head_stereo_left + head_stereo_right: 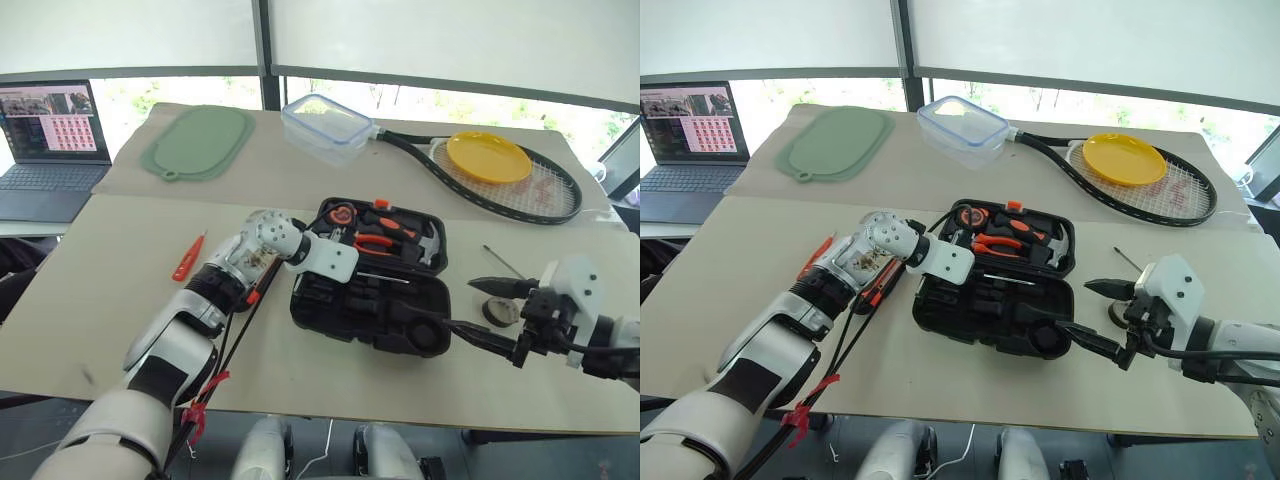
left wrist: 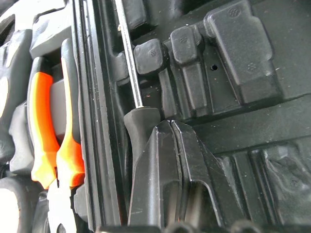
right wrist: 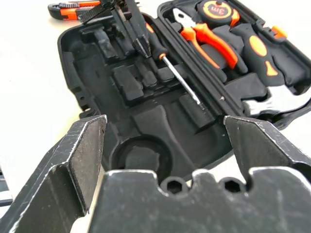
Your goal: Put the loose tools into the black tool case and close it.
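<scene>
Left eye view is showing the black moulded-plastic tool case (image 1: 372,290) lying open near the middle of the beige table (image 1: 120,270), its far half already holding orange-handled pliers (image 1: 372,240), a round tape measure (image 1: 342,213) and a hammer (image 1: 428,245). The left gripper (image 2: 170,133) is reaching over the near half of the case, its two black fingers pressed together beside the black handle of a screwdriver (image 2: 133,92) whose steel shaft is lying along the recesses next to the hinge; whether the fingers are pinching that handle I cannot tell. The right gripper (image 1: 492,318) is hovering just off the case's right-hand edge with its fingers spread wide and nothing between them. A slim all-orange screwdriver (image 1: 188,257) is resting loose on the table, well to the left of the case. A black-and-orange utility knife (image 3: 70,9) is lying just beside the case's left end. Another thin screwdriver shaft (image 1: 503,261) is lying on the table to the right of the case, above the right gripper, with a small dark round disc (image 1: 499,311) close by.
</scene>
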Robot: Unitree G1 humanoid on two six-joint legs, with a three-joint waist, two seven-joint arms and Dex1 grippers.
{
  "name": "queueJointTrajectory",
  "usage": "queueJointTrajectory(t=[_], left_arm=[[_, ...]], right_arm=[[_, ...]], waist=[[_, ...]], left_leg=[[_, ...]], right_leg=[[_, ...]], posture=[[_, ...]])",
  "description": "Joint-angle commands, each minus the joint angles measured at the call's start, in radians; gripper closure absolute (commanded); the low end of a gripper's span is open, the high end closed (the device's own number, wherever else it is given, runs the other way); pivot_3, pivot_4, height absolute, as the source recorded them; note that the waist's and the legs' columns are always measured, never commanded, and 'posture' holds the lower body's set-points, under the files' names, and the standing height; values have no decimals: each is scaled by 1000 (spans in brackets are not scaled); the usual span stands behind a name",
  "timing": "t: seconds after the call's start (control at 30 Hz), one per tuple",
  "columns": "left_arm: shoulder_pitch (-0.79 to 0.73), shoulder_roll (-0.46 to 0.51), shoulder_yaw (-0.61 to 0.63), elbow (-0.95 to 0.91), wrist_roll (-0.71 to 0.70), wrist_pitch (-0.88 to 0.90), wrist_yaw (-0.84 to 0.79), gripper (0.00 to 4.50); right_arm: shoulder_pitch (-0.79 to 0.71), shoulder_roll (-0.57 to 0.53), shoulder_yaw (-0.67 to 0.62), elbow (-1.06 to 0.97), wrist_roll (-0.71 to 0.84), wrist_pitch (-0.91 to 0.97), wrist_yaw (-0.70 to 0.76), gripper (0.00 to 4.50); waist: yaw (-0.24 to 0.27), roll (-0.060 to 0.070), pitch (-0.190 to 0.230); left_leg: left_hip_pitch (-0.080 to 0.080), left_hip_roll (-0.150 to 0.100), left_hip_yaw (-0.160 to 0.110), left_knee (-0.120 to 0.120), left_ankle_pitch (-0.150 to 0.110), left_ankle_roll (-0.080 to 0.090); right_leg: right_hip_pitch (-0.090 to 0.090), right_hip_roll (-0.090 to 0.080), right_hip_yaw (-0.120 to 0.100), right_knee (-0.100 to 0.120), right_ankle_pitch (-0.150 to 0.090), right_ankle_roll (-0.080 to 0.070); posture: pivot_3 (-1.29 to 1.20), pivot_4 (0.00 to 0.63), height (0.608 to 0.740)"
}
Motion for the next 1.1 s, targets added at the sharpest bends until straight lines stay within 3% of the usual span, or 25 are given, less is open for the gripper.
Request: queueJointTrajectory(t=[0.03, 0.13, 0.27, 0.53, 0.93, 1.1], left_arm=[[10, -7, 61, -47, -96, 123, -83, 4432], [19, 1, 125, -160, -222, 300, -195, 4432], [3, 2, 156, -199, -252, 394, -194, 4432], [-20, -26, 88, -35, -107, 223, -40, 4432], [-2, -64, 9, 91, 2, 31, 2, 4432], [-33, -79, 54, 134, -17, 6, 31, 4432]], right_arm=[[10, 2, -59, -27, -1, -20, -6, 0], [14, 1, -64, -24, -4, -22, -2, 0], [5, 0, -56, -17, -8, -23, -4, 0], [-8, -4, -51, -13, -13, -25, -1, 0], [6, 21, -38, -26, -32, -26, -9, 0], [22, 38, -48, -21, -53, -22, -30, 0]], waist=[[-2, 0, 0], [-14, 0, 0], [-17, 0, 0], [-14, 0, 0], [-9, 0, 0], [-2, 0, 0]], left_leg=[[0, 0, 0, 0, 0, 1], [-4, 0, 0, 0, 1, 1], [-9, -1, 0, 0, 1, 0], [-8, -3, -1, 0, 1, 0], [-8, -5, -3, 0, 1, 1], [-8, -8, -5, 0, 1, 2]], right_leg=[[0, 0, 0, -1, 0, 0], [-5, 0, 1, 0, 1, 0], [-10, 2, 1, 1, 1, 0], [-9, 1, 1, 0, 1, 0], [-7, -1, 0, 0, 1, 1], [-5, -3, 0, -1, 2, 3]], posture=[[0, 150, 738], [0, 150, 738], [0, 150, 738], [0, 150, 738], [0, 150, 738], [0, 150, 738]])
